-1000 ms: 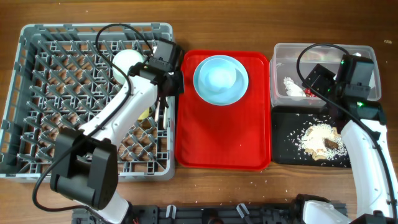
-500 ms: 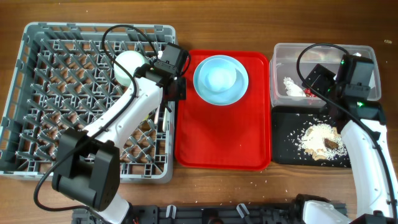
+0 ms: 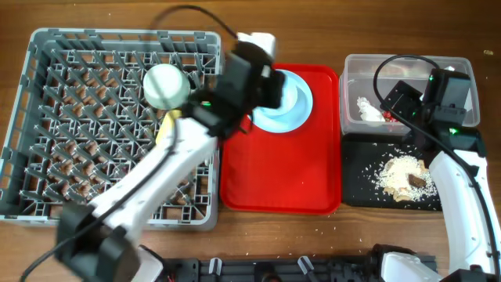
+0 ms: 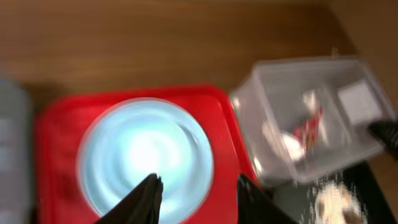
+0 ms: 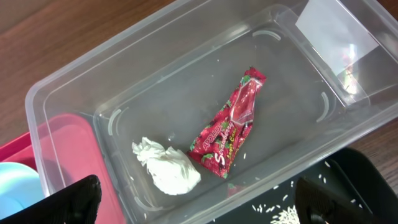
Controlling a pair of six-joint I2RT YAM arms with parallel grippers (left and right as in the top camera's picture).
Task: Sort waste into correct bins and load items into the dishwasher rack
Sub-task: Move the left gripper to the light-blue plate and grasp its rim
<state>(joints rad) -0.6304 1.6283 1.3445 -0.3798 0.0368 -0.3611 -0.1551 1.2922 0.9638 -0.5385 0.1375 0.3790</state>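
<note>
The light blue plate [image 3: 291, 106] lies at the back of the red tray [image 3: 282, 172]. My left gripper [image 3: 270, 84] hovers over the plate's left side. In the blurred left wrist view it [image 4: 199, 200] is open above the plate [image 4: 146, 155], with nothing between its fingers. The pale green bowl [image 3: 166, 86] sits in the grey dishwasher rack [image 3: 47, 117], and a bit of the yellow cup [image 3: 163, 131] shows beside the arm. My right gripper [image 5: 202, 205] stands wide open over the clear tub [image 5: 74, 81], which holds the red wrapper [image 5: 230, 127] and the white napkin [image 5: 166, 165].
The black tray [image 3: 360, 157] in front of the clear tub [image 3: 407, 66] holds crumbly food scraps [image 3: 403, 176]. Loose grains are scattered around them. Cables arch over the rack and the tub. Bare red tray floor lies in front of the plate.
My left arm has swung right, from the rack's right edge to above the blue plate, and its jaws have opened. The right arm has not moved.
</note>
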